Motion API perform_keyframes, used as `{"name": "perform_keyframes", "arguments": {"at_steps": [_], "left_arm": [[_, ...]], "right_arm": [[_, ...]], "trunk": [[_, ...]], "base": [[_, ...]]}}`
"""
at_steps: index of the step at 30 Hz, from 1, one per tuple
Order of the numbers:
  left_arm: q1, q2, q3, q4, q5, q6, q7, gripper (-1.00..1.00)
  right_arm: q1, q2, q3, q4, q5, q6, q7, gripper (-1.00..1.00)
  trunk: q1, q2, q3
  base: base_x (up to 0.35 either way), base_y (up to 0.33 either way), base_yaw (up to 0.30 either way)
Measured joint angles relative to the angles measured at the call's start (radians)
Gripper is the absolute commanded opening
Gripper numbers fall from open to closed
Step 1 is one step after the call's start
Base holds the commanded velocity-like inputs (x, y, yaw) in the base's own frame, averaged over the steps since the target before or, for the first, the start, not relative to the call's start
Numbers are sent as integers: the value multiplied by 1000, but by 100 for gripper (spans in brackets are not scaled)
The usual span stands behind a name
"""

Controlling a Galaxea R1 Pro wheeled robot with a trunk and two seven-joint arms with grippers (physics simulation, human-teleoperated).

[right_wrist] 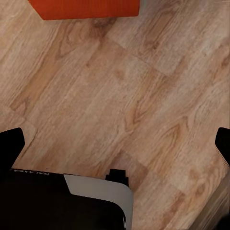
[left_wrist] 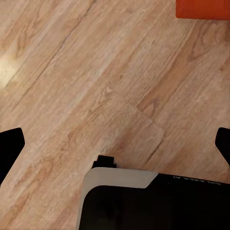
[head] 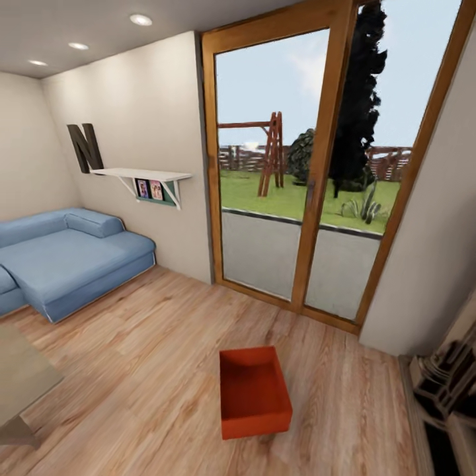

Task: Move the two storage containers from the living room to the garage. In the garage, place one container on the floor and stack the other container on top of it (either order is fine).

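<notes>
A: Orange-red smooth-walled plastic bin, open-topped, low straight walls (head: 253, 391). In the head view it sits on the light wood-plank floor (head: 145, 370) of the living room, in front of the wooden-framed glass patio door (head: 311, 165). Blue corner sofa (head: 66, 254) well off to the left.

B: Progress?

A: Barely started, I'd judge. One bin here, unheld and not lifted. No second bin and no garage in this picture. Both carries and the stack are still to do.

B: Any text in that view?

A: Big dark letter "N" (head: 84, 147) on the wall above a white wall shelf (head: 142, 175) with small framed pictures under it, too small to read.

B: Left wrist view?

A: Left gripper (left_wrist: 115, 143) spread wide, dark fingertips (left_wrist: 10, 143) at the two side edges of the frame, only plank floor between them. A corner of the orange-red bin shows near the edge, well apart from the fingers. Pale lettering on the dark robot body (left_wrist: 191, 178) is too small to read.

B: Right wrist?

A: Same story. Right gripper (right_wrist: 115, 143) spread, holding nothing, floor between the tips. The bin's wall shows at the frame edge, well clear of it. Lettering on the robot body here looks like "GALAXEA", upside down, not certain.
</notes>
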Motion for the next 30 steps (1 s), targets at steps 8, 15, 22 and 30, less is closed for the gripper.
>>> {"name": "perform_keyframes", "arguments": {"at_steps": [8,15,22,30], "left_arm": [[0,0,0,0,0,0,0,100],[0,0,0,0,0,0,0,100],[0,0,0,0,0,0,0,100],[0,0,0,0,0,1,0,100]], "right_arm": [[0,0,0,0,0,0,0,100],[0,0,0,0,0,0,0,100],[0,0,0,0,0,0,0,100],[0,0,0,0,1,0,0,100]], "trunk": [[0,0,0],[0,0,0],[0,0,0],[0,0,0]], "base": [[326,0,4],[328,0,0],[328,-52,0],[325,-106,0]]}}
